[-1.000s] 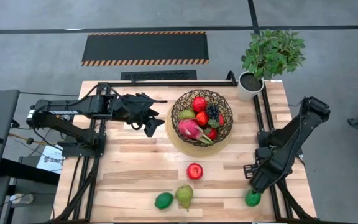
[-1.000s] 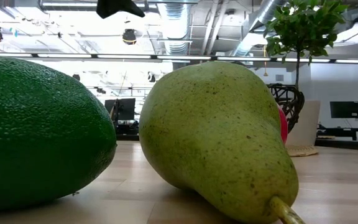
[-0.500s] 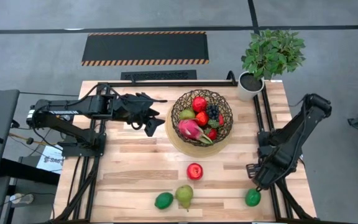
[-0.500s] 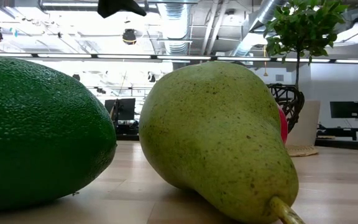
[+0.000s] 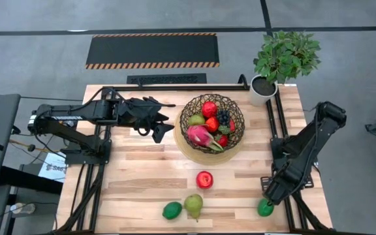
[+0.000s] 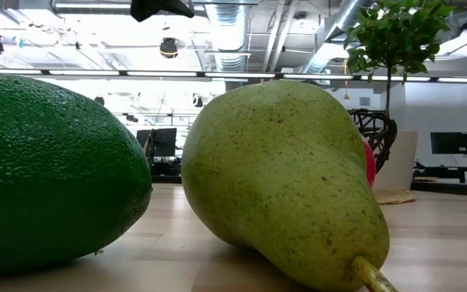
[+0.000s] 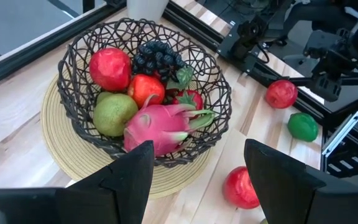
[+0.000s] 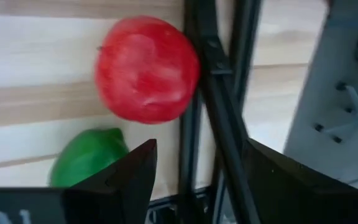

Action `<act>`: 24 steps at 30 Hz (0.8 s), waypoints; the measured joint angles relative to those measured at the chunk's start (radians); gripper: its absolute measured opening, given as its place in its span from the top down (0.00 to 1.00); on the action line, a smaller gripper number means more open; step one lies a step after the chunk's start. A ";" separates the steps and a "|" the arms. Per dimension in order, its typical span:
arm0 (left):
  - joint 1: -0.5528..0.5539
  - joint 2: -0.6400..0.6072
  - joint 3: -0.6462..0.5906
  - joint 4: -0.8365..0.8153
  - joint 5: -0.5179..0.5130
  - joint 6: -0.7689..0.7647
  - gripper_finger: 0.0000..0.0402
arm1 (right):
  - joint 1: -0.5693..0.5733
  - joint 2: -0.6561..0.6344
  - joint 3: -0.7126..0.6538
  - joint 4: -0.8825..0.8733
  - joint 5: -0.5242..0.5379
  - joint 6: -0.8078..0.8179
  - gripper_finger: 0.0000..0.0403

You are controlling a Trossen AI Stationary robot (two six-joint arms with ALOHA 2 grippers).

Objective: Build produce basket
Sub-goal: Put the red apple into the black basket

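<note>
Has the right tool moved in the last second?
Yes. The right tool rose off the lime by the table's right rail, then came back down over it.

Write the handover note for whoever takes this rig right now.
Left gripper: open, empty, just left of the basket.
Right gripper: open, empty, over the rail lime at the table's right front.
Done: dragon fruit, grapes, red apples and basket pear are in the basket.
Left: mid-table apple, front lime, front pear, rail lime, rail apple.
</note>
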 joint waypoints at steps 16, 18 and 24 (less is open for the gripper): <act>0.000 0.000 0.000 0.000 -0.007 0.006 0.41 | -0.030 0.053 -0.145 0.206 0.011 0.025 0.36; 0.000 0.000 0.000 0.000 -0.007 0.004 0.41 | -0.036 0.049 -0.175 0.274 0.024 0.023 0.36; 0.000 0.000 0.000 -0.001 -0.008 -0.002 0.41 | -0.049 0.049 -0.278 0.395 0.028 0.021 0.36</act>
